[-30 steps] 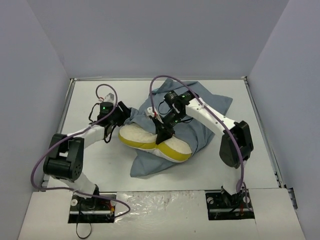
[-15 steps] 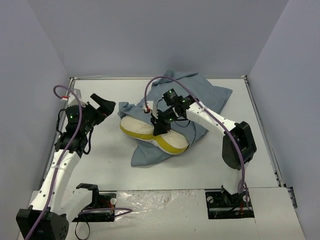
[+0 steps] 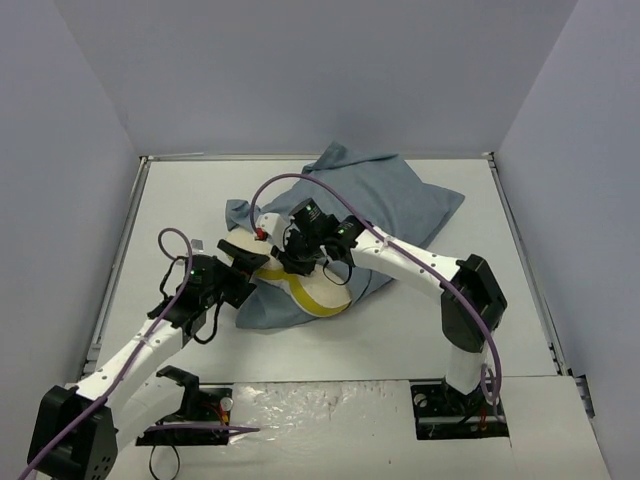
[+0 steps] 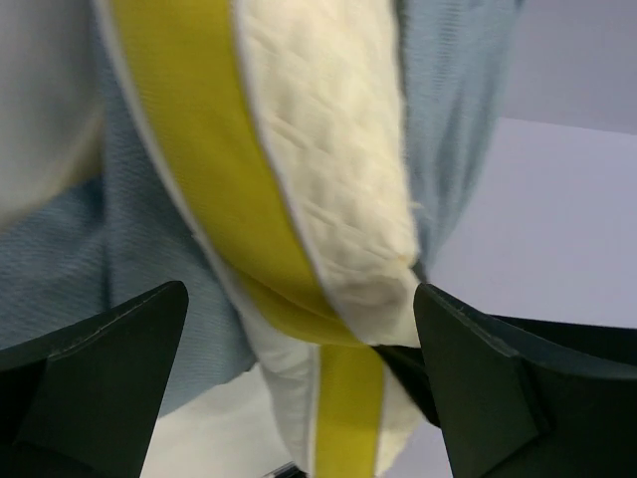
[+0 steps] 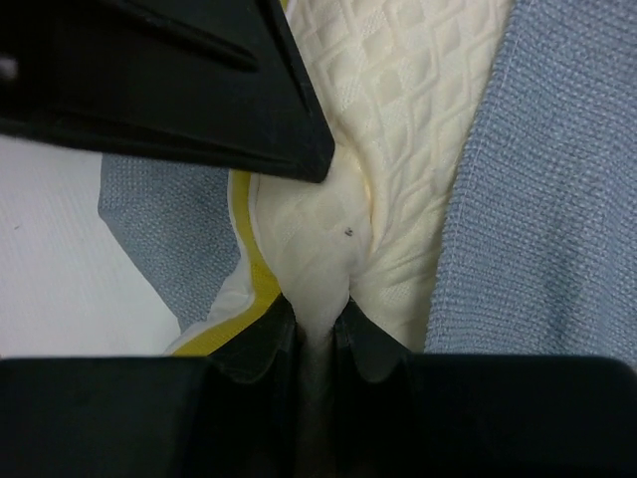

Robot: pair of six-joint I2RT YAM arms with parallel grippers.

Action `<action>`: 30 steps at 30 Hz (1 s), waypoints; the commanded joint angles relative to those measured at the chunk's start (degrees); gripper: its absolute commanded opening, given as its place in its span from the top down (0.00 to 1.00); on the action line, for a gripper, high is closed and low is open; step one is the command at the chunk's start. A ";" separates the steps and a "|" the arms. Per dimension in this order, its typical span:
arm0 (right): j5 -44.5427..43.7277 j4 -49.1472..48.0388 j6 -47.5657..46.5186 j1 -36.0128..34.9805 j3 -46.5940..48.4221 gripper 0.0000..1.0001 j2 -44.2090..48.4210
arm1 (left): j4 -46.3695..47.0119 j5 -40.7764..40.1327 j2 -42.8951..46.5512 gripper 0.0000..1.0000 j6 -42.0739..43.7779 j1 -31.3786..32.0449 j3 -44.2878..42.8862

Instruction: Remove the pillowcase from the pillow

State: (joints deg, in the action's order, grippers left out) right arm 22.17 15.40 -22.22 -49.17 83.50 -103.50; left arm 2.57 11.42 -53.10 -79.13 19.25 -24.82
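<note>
The pillowcase (image 3: 400, 200) shows only plain grey-blue cloth and lies bunched across the middle and back of the table. The cream pillow (image 3: 318, 290), with yellow edge trim, sticks out of its near-left end. My right gripper (image 3: 290, 262) is shut on a pinch of the pillow's cream fabric (image 5: 317, 299). My left gripper (image 3: 250, 272) is open, and its black fingers (image 4: 100, 368) straddle the pillow's yellow-trimmed end (image 4: 328, 269) without clamping it. Much of the pillow is in view outside the pillowcase (image 5: 557, 199).
Grey walls enclose the white table (image 3: 180, 200) on the left, back and right. A purple cable (image 3: 300, 180) loops over the pillowcase from the right arm. The left gripper's black finger (image 5: 169, 80) crosses the top of the right wrist view.
My left arm has swung in from the far left and brought its open gripper to the pillow's end. My right gripper has dragged the pillow a little to the left, and the pillowcase has shifted.
</note>
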 commanded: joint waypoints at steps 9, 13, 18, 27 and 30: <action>-8.46 -6.87 1.91 -3.04 -1.42 1.00 3.92 | 5.70 -8.25 -3.49 0.03 -7.88 4.57 -6.03; -7.59 -6.78 1.83 -3.04 -0.97 1.00 5.24 | 4.46 -8.52 -6.92 0.03 -8.23 5.36 -6.91; -4.33 -6.70 1.48 -3.30 -2.11 1.00 6.73 | 3.85 -10.89 -10.35 0.07 -6.92 5.72 -9.98; -1.09 -5.38 -0.89 -1.73 -5.10 0.66 9.46 | 8.32 -10.28 -19.05 0.86 -4.63 5.63 -13.85; 1.81 -3.20 -2.74 3.18 -6.60 0.43 12.88 | 8.77 -10.10 -17.83 0.98 -1.74 4.93 -12.80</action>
State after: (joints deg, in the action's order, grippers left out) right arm 19.29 10.59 -23.00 -49.89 77.25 -97.54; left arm 7.66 2.79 -72.42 -83.88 25.04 -36.73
